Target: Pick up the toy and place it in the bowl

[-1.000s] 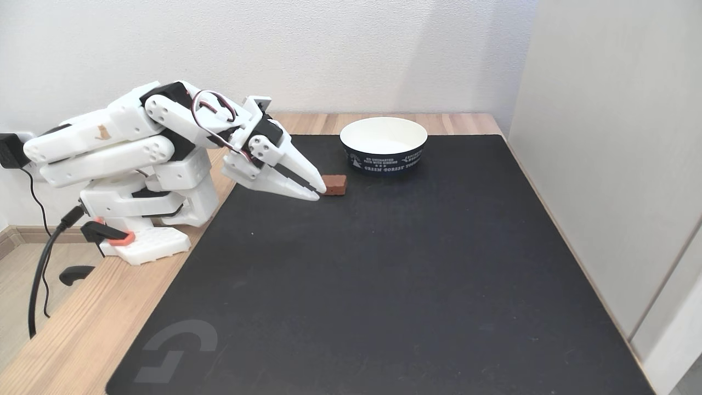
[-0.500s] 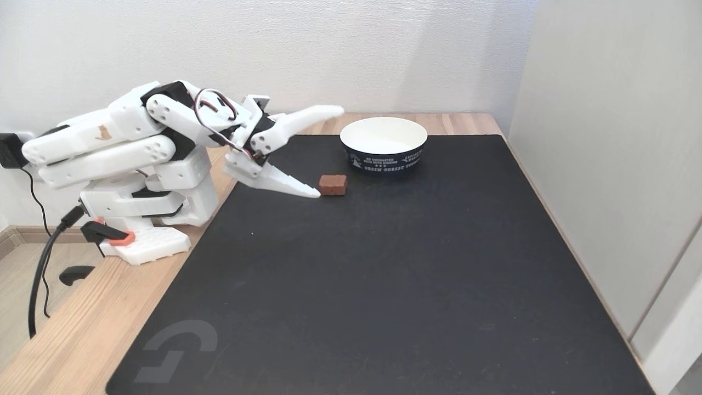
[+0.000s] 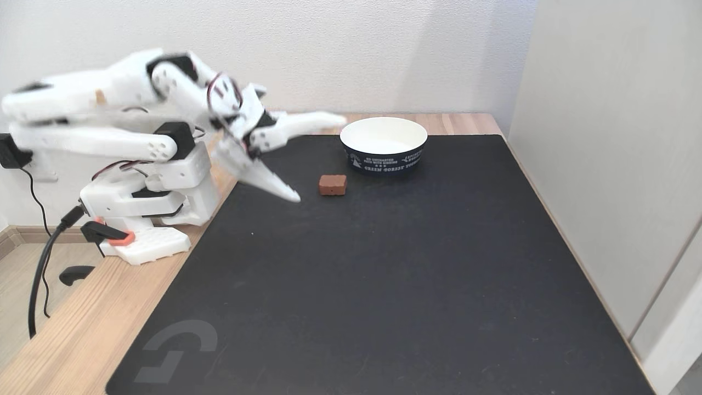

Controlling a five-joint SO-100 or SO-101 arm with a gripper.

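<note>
In the fixed view the toy (image 3: 333,185), a small reddish-brown block, lies flat on the black mat, a short way in front and to the left of the bowl. The bowl (image 3: 383,144) is round, white inside and dark navy outside with white lettering, and holds nothing. My white gripper (image 3: 319,158) hovers to the left of the toy, wide open and blurred by motion. Its upper finger points right at about the bowl rim's height; its lower finger slants down to a tip just left of the toy, not touching it.
A black mat (image 3: 384,274) covers most of the wooden table (image 3: 71,329). The arm's base (image 3: 148,219) is clamped at the table's left edge, with cables hanging off. A pale panel (image 3: 614,153) walls off the right side, and a white wall stands behind.
The gripper went from shut beside the toy to wide open. The arm has since lifted and drawn the gripper slightly back to the left. The toy and bowl have not moved.
</note>
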